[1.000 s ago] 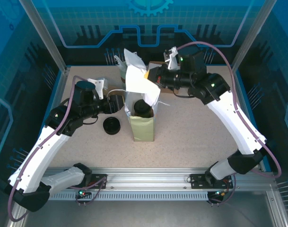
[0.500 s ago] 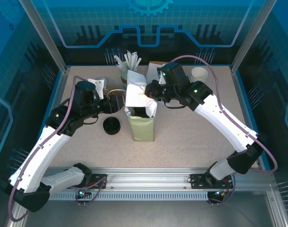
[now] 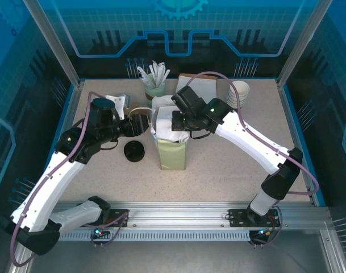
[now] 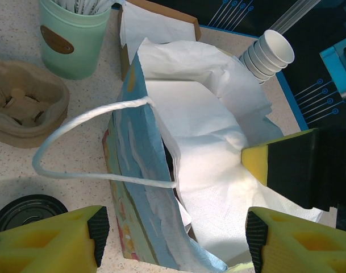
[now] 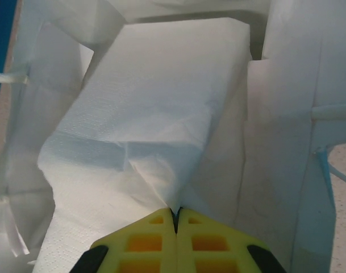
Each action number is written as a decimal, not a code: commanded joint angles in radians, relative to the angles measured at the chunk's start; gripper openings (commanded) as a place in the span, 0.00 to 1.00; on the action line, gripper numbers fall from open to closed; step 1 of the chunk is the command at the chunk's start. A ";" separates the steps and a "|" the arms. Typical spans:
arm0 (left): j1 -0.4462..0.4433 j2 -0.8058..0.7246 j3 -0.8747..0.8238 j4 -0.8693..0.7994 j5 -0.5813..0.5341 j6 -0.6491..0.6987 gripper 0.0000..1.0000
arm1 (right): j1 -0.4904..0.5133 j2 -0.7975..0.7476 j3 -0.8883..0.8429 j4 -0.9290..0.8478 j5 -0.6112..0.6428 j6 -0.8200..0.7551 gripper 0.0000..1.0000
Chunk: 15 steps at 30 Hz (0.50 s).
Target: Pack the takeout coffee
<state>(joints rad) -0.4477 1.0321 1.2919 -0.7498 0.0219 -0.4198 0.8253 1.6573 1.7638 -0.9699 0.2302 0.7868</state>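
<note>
One paper bag [image 3: 173,153], one napkin [image 5: 150,114], one loose black lid [image 3: 134,151].

Takeout coffee under napkin [image 3: 162,112] in bag [image 3: 173,154]

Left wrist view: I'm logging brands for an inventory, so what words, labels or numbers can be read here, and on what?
No text reads clearly.
Mint-green cup of white stirrers: brown oval label, too blurred to read.
Blue-and-yellow printed paper bag: pattern, no letters legible.
White tissue paper: blank.
Round black plastic lid: nothing readable.
</note>
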 commanded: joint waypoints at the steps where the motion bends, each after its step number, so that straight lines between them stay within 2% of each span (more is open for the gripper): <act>1: 0.009 -0.018 -0.019 0.021 0.001 -0.012 0.67 | 0.021 0.026 0.040 -0.068 0.089 -0.036 0.00; 6: 0.010 -0.021 -0.032 0.024 0.000 -0.015 0.67 | 0.048 0.060 0.046 -0.080 0.128 -0.064 0.00; 12: 0.012 -0.027 -0.042 0.026 0.001 -0.018 0.67 | 0.062 0.085 0.075 -0.077 0.105 -0.080 0.00; 15: 0.014 -0.033 -0.045 0.023 0.000 -0.017 0.67 | 0.063 0.079 0.094 -0.067 0.079 -0.089 0.15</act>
<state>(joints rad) -0.4419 1.0222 1.2533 -0.7490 0.0219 -0.4202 0.8738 1.7409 1.8091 -1.0256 0.3176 0.7136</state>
